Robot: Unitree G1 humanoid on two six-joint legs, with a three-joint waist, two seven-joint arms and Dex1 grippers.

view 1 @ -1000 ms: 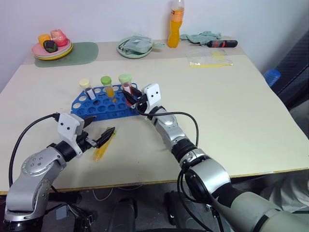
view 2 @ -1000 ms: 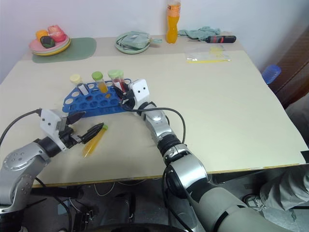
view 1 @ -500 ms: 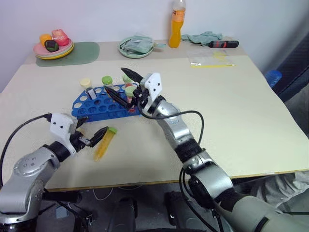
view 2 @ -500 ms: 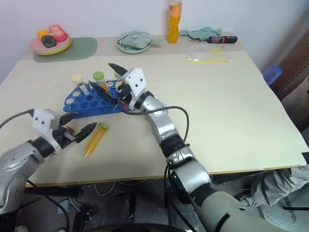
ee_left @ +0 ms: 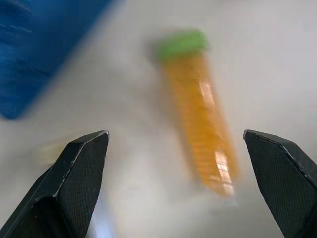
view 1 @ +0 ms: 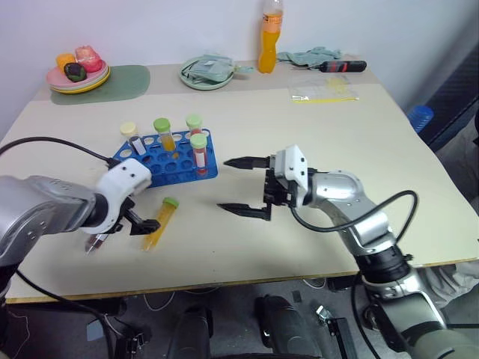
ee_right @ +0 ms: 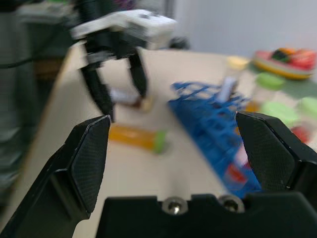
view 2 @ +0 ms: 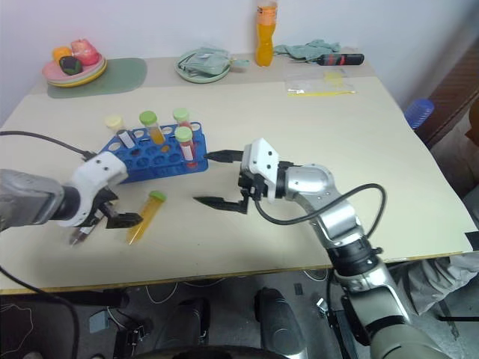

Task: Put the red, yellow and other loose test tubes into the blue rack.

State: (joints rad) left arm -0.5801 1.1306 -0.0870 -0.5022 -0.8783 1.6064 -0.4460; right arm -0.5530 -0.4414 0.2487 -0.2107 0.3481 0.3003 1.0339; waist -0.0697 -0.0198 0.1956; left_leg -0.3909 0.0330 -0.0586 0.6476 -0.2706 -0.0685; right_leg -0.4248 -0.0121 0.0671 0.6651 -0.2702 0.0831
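Observation:
The blue rack point(view 1: 174, 162) stands left of centre with several capped tubes upright in it, among them a red tube with a green cap point(view 1: 199, 152) at its near right corner. A loose yellow tube with a green cap point(view 1: 160, 222) lies on the table in front of the rack. My left gripper point(view 1: 118, 232) points down just left of that tube, open, with nothing in it. A small tube with a pale cap point(ee_right: 130, 97) lies by its fingers. My right gripper point(view 1: 223, 185) hovers right of the rack, open and empty, pointing toward the left arm.
At the back stand a plate of food point(view 1: 78, 75) on a green mat point(view 1: 123, 78), a green dish with a cloth point(view 1: 206, 73), an orange drink bottle point(view 1: 271, 36), a screwdriver point(view 1: 344, 66) and a plastic bag point(view 1: 325, 90).
My right gripper opened, left the red tube standing in the rack and drew back to the right. My left gripper tipped down over the table beside the yellow tube.

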